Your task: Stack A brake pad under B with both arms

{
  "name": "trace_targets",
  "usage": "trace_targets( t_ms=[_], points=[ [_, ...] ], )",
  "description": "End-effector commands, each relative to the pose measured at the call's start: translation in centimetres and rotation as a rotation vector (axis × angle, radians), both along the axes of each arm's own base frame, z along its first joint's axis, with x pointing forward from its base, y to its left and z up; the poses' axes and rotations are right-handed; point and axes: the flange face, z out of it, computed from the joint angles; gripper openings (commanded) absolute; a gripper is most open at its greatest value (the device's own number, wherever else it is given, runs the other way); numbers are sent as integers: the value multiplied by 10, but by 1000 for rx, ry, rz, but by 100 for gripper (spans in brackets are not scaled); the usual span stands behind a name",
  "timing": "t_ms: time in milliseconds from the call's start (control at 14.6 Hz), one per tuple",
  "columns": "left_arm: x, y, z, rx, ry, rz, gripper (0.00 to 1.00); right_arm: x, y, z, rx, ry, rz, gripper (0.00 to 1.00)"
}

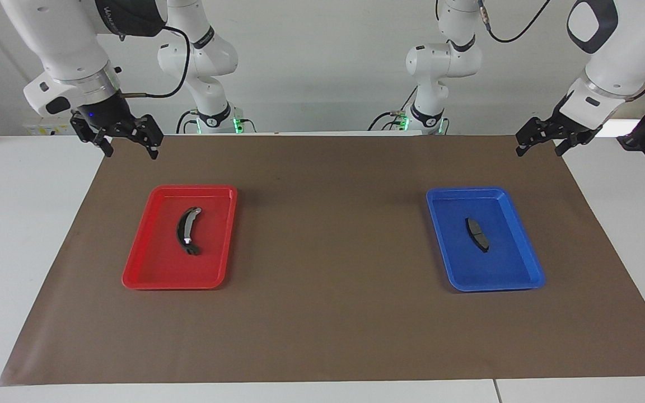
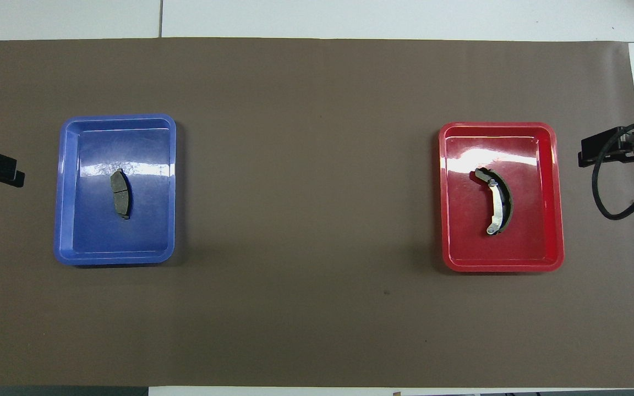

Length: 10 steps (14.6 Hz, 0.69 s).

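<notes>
Bright, even overhead light; white glare streaks both trays (image 2: 168, 181), shadows soft, focus sharp.

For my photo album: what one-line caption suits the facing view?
Short dark pad in blue tray, crescent shoe in red tray; both arms wait.

A brake pad (image 1: 477, 234) in left-arm-end tray (image 1: 518, 254), B (image 1: 187, 230) in right-arm-end tray (image 1: 149, 263), trays well apart

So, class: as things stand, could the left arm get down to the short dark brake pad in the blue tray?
Probably yes. The pad lies alone in the open blue tray at the left arm's end, with nothing over it. The left end effector hangs near the mat's corner, holding nothing.
</notes>
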Motion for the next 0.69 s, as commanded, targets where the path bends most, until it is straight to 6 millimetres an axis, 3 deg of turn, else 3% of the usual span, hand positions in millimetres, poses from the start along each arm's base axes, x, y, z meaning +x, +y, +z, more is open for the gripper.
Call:
trace_targets(
  t_ms=[0,618],
  points=[
    [-6,0,3,19,-17,4,99,-4,-2,2,-1,2,10,100],
    [-6,-3,-7,18,-69,8,99,-4,-2,2,1,2,12,100]
  ],
)
